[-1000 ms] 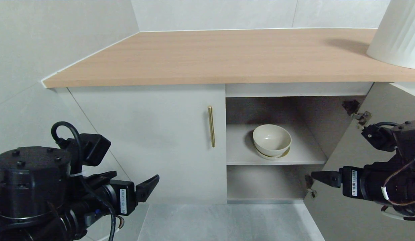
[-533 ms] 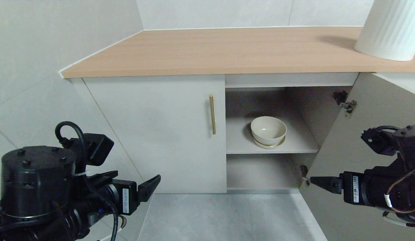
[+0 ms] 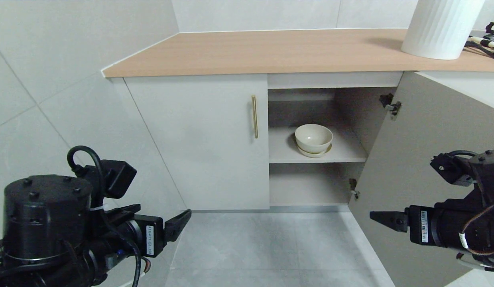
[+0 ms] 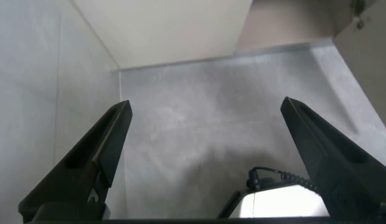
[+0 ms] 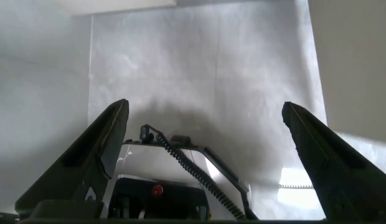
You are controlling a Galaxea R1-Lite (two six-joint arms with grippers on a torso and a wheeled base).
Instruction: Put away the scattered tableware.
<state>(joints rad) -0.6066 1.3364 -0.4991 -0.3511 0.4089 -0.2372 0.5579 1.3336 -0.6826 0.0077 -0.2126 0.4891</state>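
Since the bowl (image 3: 313, 137) sits on its saucer (image 3: 315, 153) on the cabinet's upper shelf (image 3: 347, 152), I reckon the open door (image 3: 414, 135) is what's left. It's just beside my right pincer (image 5: 204, 115) and well apart from the left pincer (image 4: 205, 112). Both are spread wide, holding nothing.

We see a cream bowl (image 3: 313, 136) and a slightly yellower saucer (image 3: 315, 153), a counter (image 3: 250, 52) of light tan wood grain, a pale grey cabinet door (image 3: 199, 139) with a brass-gold handle (image 3: 254, 116), a white ribbed container (image 3: 442, 28), and a floor (image 3: 270, 247) of mottled grey tile.
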